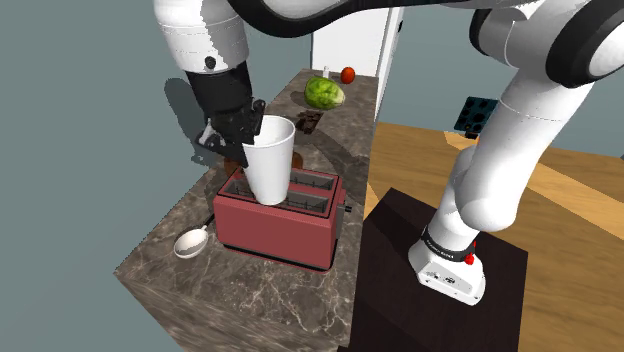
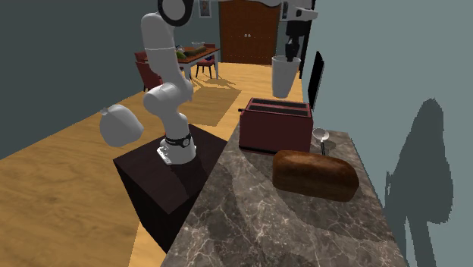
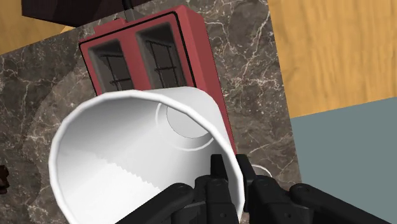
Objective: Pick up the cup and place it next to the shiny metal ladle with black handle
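A tall white cup (image 1: 270,160) hangs in the air over the slots of a red toaster (image 1: 283,228). My gripper (image 1: 243,137) is shut on its rim, one finger inside and one outside. From the wrist, the cup (image 3: 127,159) is seen from its open mouth, with the fingers (image 3: 219,181) clasping its wall. The shiny ladle (image 1: 190,243) lies on the marble counter beside the toaster, at the shoulder view's left. The second exterior view has the cup (image 2: 282,76) above the toaster (image 2: 274,125) and the ladle (image 2: 321,137) just past it near the wall.
A green leafy vegetable (image 1: 325,93), a small red fruit (image 1: 347,74) and a dark brown item (image 1: 309,121) sit at the counter's far end. A brown bread loaf (image 2: 314,174) lies near the ladle. The dark stand (image 1: 400,290) adjoins the counter.
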### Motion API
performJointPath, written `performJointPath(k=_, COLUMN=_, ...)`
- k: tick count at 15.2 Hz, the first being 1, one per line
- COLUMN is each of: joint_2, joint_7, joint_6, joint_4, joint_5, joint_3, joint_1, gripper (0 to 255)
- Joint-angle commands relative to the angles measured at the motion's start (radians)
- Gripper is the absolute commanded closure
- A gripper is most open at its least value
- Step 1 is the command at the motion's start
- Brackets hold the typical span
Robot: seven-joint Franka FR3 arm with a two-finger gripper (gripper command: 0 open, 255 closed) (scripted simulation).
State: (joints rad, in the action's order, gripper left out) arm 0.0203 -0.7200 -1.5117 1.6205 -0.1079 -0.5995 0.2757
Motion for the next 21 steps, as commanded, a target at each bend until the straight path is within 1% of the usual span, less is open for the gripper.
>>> performJointPath(k=1, joint_2=-0.066, joint_7=-0.066, joint_6=0.024, joint_4=-0.071, joint_5=-0.032, joint_3=-0.034, joint_1=0.031, gripper=255)
performJointPath(k=4, joint_2=-0.167, joint_7=-0.153, joint_6=0.062, joint_4=-0.178, joint_5=-0.087, joint_3=-0.071, joint_1=0.090, gripper=255)
performJointPath(k=12, joint_2=-0.137, joint_7=-0.153, joint_6=-0.056, joint_4=-0.037, joint_5=-0.069, joint_3=-0.063, joint_1=0.075, gripper=255)
performJointPath(k=21, joint_2=-0.129, joint_7=-0.162, joint_6=-0.179, joint_4=0.092, joint_5=-0.066, joint_3=-0.060, joint_1=0.067, gripper=255)
